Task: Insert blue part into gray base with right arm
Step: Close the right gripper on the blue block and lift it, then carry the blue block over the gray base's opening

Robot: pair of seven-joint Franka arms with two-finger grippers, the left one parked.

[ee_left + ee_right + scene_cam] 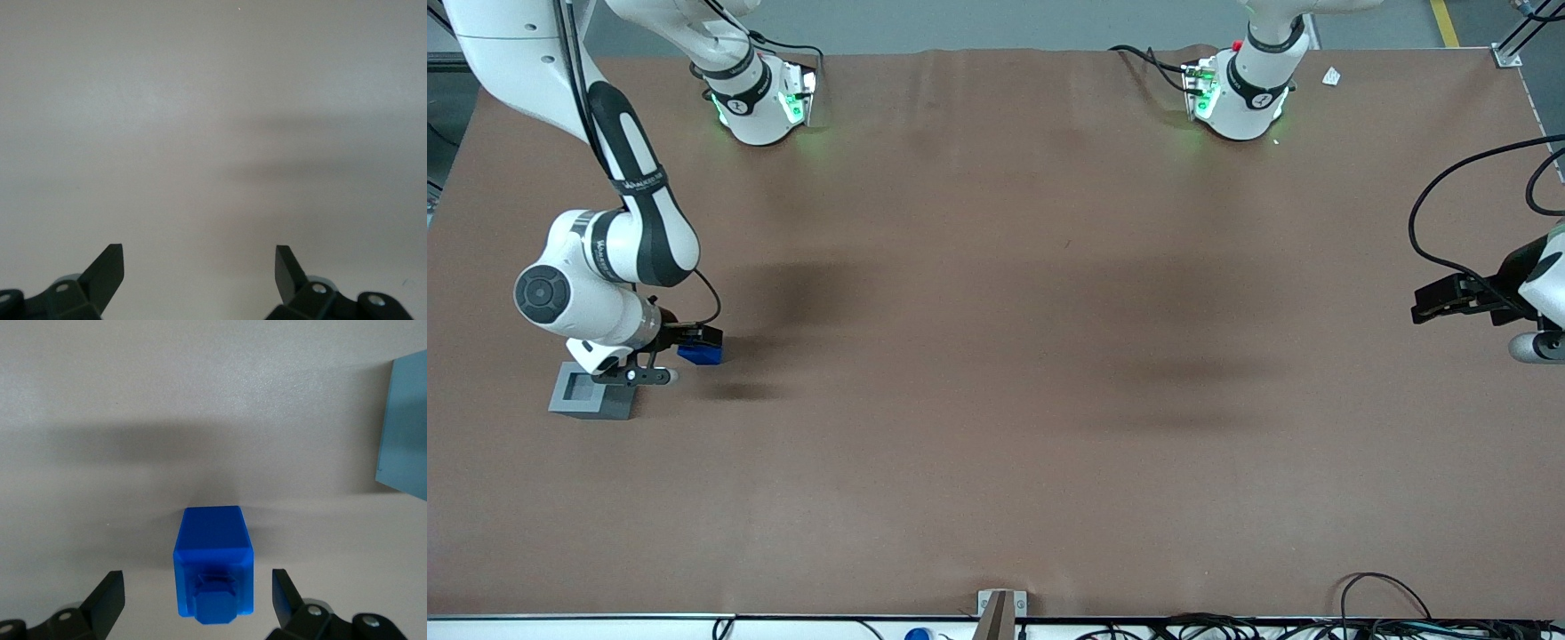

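The blue part (213, 570) lies on the brown table with its narrower stepped end toward the wrist camera. In the front view the blue part (702, 354) sits beside the gray base (593, 391), a little farther from the front camera. My right arm's gripper (198, 593) is open, low over the table, with one finger on each side of the blue part and a gap on both sides. In the front view the gripper (694, 342) sits right over the part. The gray base has a square hole in its top and shows as a pale slab in the wrist view (404, 427).
The right arm's wrist hangs just above the gray base. Both arm bases (760, 98) stand at the table's edge farthest from the front camera. Cables (1369, 613) lie along the near edge.
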